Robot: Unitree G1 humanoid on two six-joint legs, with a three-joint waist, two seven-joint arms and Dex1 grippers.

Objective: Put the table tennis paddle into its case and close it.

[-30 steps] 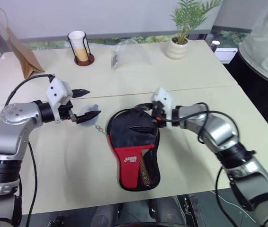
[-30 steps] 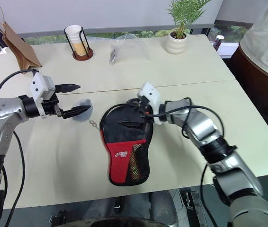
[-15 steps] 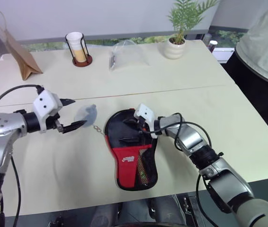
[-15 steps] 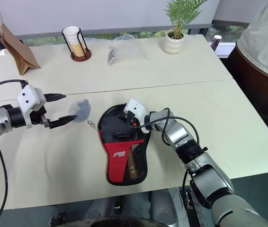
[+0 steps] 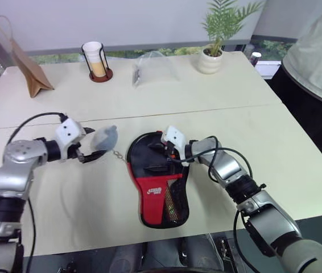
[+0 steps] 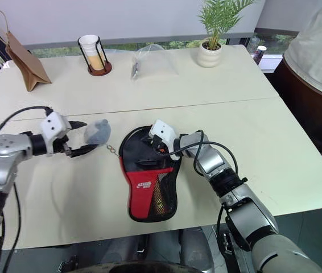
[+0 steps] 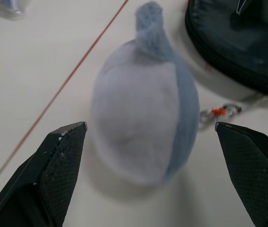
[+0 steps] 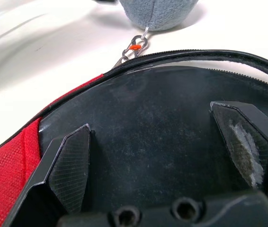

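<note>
A brown paper bag point(image 5: 27, 71), cup in a wire holder point(image 5: 95, 57), clear plastic bag point(image 5: 154, 68) and potted plant point(image 5: 215, 48) line the table's point(image 5: 297, 148) far edge.

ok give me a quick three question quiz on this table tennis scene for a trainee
1. True or false: the left pincer is open, with the grey plush charm lying between its fingers.
2. Which thing stands at the far edge of the table, right of the clear bag? A) potted plant B) kettle C) laptop
3. What does the small metal chain join the plush charm to?

Key
1. True.
2. A, the potted plant.
3. The case, at the zip edge of its round end, where the right pincer hangs open over the table tennis paddle inside.
</note>
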